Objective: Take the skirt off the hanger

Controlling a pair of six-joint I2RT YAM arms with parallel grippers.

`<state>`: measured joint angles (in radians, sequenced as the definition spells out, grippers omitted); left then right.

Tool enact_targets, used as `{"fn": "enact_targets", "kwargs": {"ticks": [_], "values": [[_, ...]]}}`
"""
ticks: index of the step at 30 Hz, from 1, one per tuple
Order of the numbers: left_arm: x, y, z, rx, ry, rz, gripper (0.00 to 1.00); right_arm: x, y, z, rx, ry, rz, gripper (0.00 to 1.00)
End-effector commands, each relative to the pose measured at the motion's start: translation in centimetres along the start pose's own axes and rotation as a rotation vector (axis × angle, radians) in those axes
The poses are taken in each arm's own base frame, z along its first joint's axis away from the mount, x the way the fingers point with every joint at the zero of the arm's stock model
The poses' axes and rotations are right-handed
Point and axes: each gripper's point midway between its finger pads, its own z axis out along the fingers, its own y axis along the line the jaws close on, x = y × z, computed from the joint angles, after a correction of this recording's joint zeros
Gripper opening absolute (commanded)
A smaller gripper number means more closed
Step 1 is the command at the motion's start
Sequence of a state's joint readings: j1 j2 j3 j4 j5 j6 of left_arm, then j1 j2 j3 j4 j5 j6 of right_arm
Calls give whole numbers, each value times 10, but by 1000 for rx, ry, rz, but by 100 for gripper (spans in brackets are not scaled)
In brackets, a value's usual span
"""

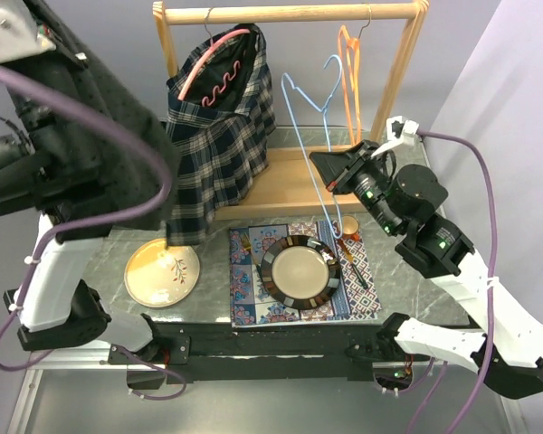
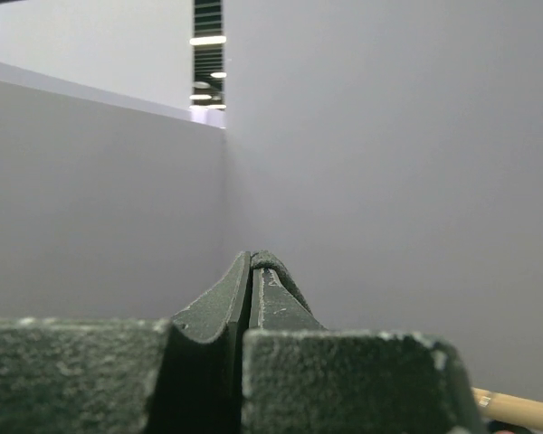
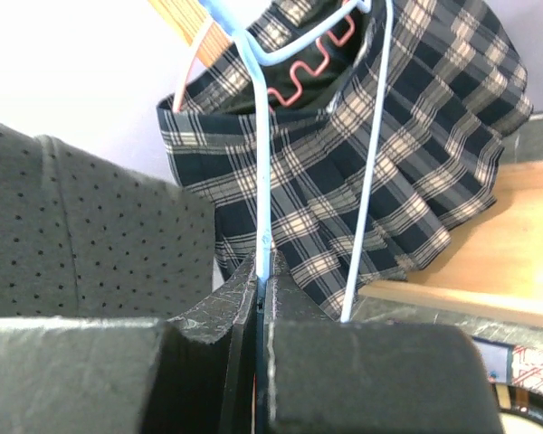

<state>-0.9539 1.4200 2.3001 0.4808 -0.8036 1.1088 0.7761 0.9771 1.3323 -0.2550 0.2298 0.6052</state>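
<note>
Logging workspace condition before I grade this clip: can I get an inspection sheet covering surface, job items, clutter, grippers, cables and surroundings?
Surface: grey-green stone-look tabletop, carrying the wooden rack.
Job's things: dark dotted skirt held by the left gripper; blue hanger off the rail.
Clutter: plaid skirt on the pink hanger on the rail; orange hanger on the rail; yellow plate; dark-rimmed plate on a patterned placemat.
Grippers: left gripper shut on the dark dotted skirt, aimed at the wall; right gripper shut on the blue hanger's wire.
Cables: purple cables loop along both arms, not snagged on anything visible.
Surroundings: plain pale walls.
</note>
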Motion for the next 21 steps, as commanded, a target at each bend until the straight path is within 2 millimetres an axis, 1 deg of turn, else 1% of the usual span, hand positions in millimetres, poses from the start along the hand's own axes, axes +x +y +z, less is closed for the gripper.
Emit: {"fn": "enact_targets", "kwargs": {"ticks": [1,2,3,4,5,6,7,8,11,14,15,17,19,21], "values": [[9,6,14,-59,-42,80,1,-36,11,-9,-11,-90,-34,0],[23,11,22,-88,-30,132,1,-38,12,-11,-16,-95,-35,0],[34,8,28,-91,-22,157,1,-40,13,-13,-21,-102,-33,0],[42,10,33,-102,-10,176,1,-43,15,-14,-32,-111,-35,0],[54,15,38,-130,3,216,1,-42,16,-15,-39,-110,-36,0],[59,21,39,-165,6,232,1,-42,16,-14,-38,-108,-38,0],[72,19,38,-178,24,272,1,-41,15,-14,-35,-105,-44,0],[73,30,38,-217,26,317,1,-41,14,-14,-31,-104,-45,0],[76,54,41,-296,43,347,1,-37,12,-12,-27,-96,-52,0],[70,66,40,-306,32,326,1,-38,13,-12,-29,-94,-54,0],[61,74,37,-314,16,304,1,-37,14,-12,-33,-92,-52,0],[61,80,36,-320,13,296,1,-39,16,-13,-39,-95,-48,0],[59,95,34,-372,8,323,1,-38,17,-13,-44,-88,-49,0],[65,100,35,-398,23,356,1,-40,18,-15,-47,-93,-47,0]]}}
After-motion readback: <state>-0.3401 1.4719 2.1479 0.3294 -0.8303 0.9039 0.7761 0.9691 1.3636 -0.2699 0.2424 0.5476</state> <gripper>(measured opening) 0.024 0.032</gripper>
